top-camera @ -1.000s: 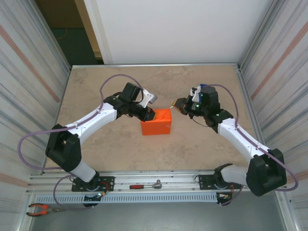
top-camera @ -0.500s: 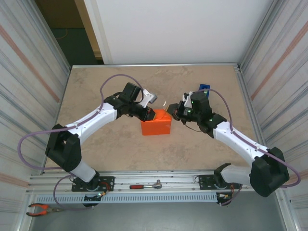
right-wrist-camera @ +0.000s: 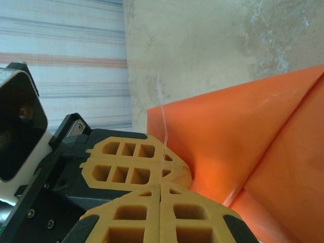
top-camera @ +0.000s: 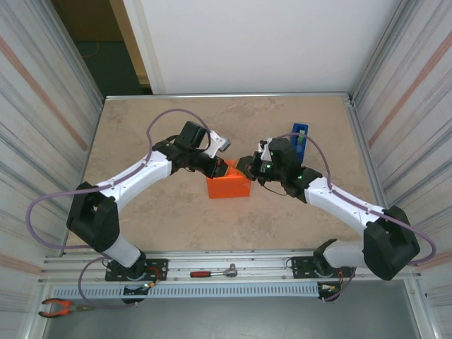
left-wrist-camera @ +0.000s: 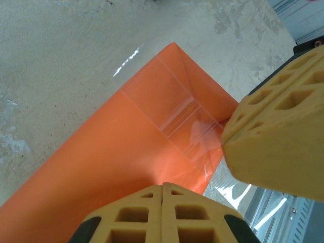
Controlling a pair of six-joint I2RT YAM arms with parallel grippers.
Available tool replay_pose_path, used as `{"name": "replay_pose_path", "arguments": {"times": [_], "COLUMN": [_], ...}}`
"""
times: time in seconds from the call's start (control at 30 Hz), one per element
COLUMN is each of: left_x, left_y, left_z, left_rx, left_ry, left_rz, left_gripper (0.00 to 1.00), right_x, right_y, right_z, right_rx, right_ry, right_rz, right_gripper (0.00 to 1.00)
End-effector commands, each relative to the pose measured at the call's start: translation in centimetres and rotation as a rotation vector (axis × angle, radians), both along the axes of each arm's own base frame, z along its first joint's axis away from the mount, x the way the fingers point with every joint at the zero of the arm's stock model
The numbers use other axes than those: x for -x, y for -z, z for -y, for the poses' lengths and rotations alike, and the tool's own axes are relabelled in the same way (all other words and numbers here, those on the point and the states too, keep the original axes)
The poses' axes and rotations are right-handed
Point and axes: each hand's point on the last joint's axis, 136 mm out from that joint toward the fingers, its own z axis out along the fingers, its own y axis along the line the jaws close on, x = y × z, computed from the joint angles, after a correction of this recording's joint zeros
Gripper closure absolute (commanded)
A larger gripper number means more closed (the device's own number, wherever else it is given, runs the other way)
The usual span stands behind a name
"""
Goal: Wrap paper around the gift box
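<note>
orange paper (top-camera: pixel 228 187) folded around the gift box at mid table (top-camera: pixel 141 134), clear tape patch (left-wrist-camera: pixel 174 114) on top, left gripper (top-camera: pixel 221 168) fingers pressed together on its left top edge, right gripper (top-camera: pixel 246 165) pinching a thin tape strand (right-wrist-camera: pixel 162 126) opposite, blue tape dispenser (top-camera: pixel 299 135) behind

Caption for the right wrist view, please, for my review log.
Shut on a clear tape strip, the right gripper meets the left gripper beside the orange paper.
</note>
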Motion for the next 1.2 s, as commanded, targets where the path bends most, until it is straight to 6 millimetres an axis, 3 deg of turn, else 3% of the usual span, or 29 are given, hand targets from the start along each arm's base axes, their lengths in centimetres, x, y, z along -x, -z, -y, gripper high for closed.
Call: {"name": "replay_pose_path", "arguments": {"times": [0.0,0.73,1.17], "left_x": [2.9,3.0,2.9], "left_y": [5.8,5.7,5.6], "left_z": [-1.2,-1.2,-1.1], "left_rx": [-0.163,-0.163,-0.162], "left_ry": [0.032,0.037,0.036], "left_rz": [-0.142,-0.138,-0.136], "left_gripper": [1.0,1.0,1.0], "right_x": [-0.5,0.0,0.7], "right_y": [-0.3,1.6,5.1], "right_z": [-0.4,-0.4,0.1], "right_rx": [-0.014,0.013,0.112], "right_ry": [0.021,0.023,0.019], "right_rz": [0.004,-0.044,-0.151], "right_gripper": [1.0,1.0,1.0]}}
